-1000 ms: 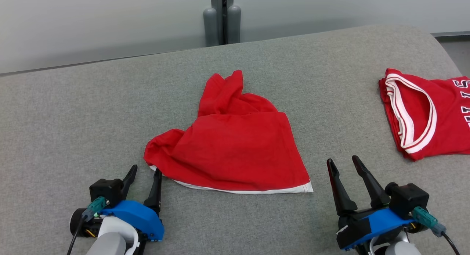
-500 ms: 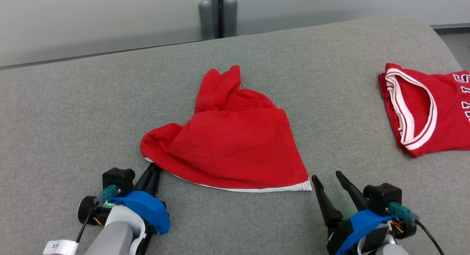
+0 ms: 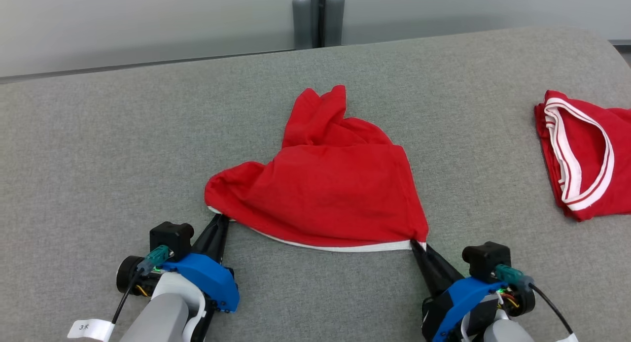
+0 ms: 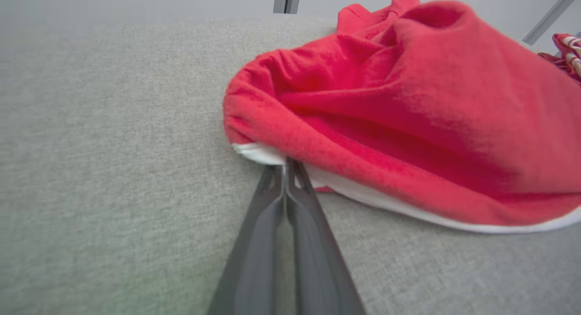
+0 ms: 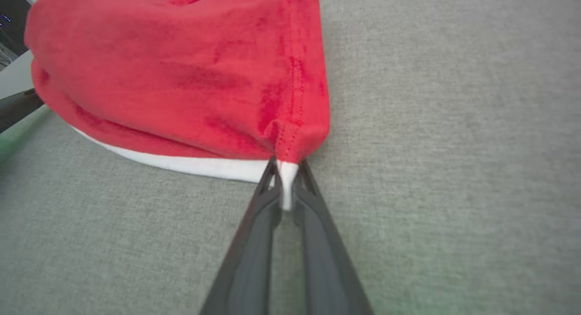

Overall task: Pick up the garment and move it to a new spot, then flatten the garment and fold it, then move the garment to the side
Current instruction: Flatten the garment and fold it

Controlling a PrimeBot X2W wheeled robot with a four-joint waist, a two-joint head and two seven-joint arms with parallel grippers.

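Observation:
The garment (image 3: pixel 325 189) is a crumpled red piece with a white hem, lying mid-table on grey fabric. My left gripper (image 3: pixel 223 219) is shut on the hem's left corner; the left wrist view shows its fingers (image 4: pixel 272 206) pinched together under the white edge of the garment (image 4: pixel 408 106). My right gripper (image 3: pixel 414 243) is closing on the hem's right corner; in the right wrist view the white corner of the garment (image 5: pixel 195 79) is between that gripper's (image 5: pixel 286 169) two fingertips. The hem sags in a shallow curve between the two grips.
A second red garment with white striped trim (image 3: pixel 586 159) lies at the right edge of the grey padded table (image 3: pixel 98 150). A grey wall and two grey posts (image 3: pixel 318 12) stand behind the far edge.
The right gripper moved down to the hem's right corner. The left one shut first, then the right one began closing on the right corner. The camera view shifted, sliding everything rightward.

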